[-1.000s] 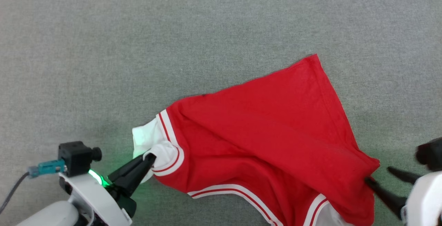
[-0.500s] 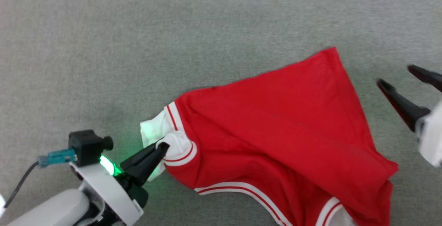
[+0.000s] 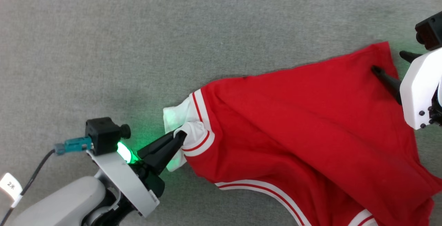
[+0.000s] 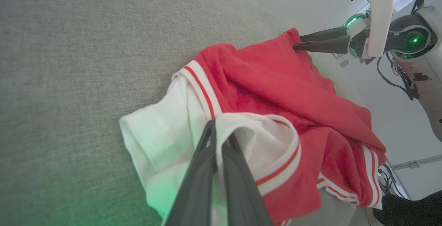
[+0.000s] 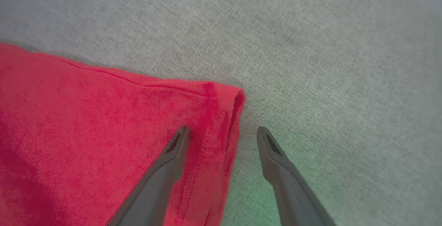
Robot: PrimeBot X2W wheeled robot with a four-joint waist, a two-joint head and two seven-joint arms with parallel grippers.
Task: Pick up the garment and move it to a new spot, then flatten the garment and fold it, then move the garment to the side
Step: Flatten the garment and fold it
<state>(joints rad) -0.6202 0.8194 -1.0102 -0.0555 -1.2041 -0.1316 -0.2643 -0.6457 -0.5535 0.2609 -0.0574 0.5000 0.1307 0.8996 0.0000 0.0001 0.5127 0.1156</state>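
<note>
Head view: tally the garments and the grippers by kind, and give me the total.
Garments: 1, the garment, red with white sleeves.
Grippers: 2, the left gripper shut on a white sleeve, the right gripper open astride a red corner.
Total: 3.

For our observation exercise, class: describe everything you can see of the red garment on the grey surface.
The garment is a red shirt of soft knit-looking cloth, with white sleeves and white-and-red striped trim. It lies rumpled and spread on the grey fabric surface, folds running across its body; no lettering shows. The left pincer is shut on a bunched white sleeve. The open right pincer straddles a far red corner, one finger over the cloth, one over the surface; whether it touches is unclear.
</note>
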